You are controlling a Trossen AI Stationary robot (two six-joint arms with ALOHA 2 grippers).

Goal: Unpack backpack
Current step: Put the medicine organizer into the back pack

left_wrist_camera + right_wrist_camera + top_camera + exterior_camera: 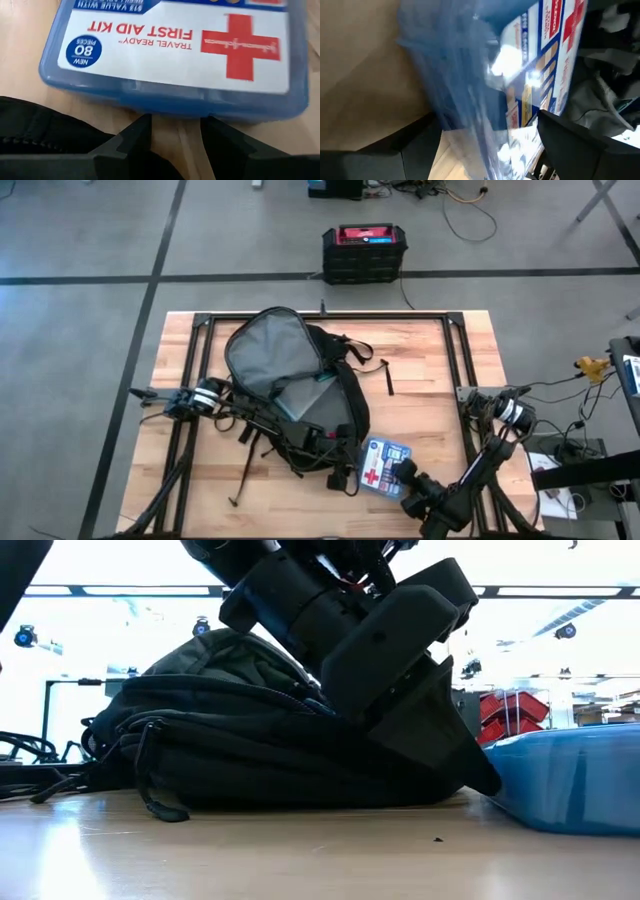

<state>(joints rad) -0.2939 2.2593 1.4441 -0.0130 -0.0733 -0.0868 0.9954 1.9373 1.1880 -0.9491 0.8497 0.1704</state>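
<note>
Closest to the lens, the blue first aid kit (470, 90) sits between the two dark fingers (580, 145) of the right pincer (487, 120), which is still open around the kit's edge. Its white label with the red cross faces away from that pincer's palm. From above, the same pincer (405, 473) meets the kit (385, 465) on the side turned away from the backpack (275, 355).

The left pincer (175, 122) is released. Its fingertips stand apart with bare wood showing between them, and the kit's clear blue rim lies just beyond the tips without touching them. Black fabric lies right beside this pincer.

The backpack lies flat on the wooden bench (420, 360), unzipped, with its grey lining spread wide. Its open mouth lies well beyond both pincers, while its dark lower end and dangling straps lie just beside the left one. The kit rests just outside the bag, near its closest corner. In the low view the bag (230, 730) bulks behind a dark arm housing (390, 650).

On the floor well beyond the backpack stands a black crate (364, 252) with a red top.
</note>
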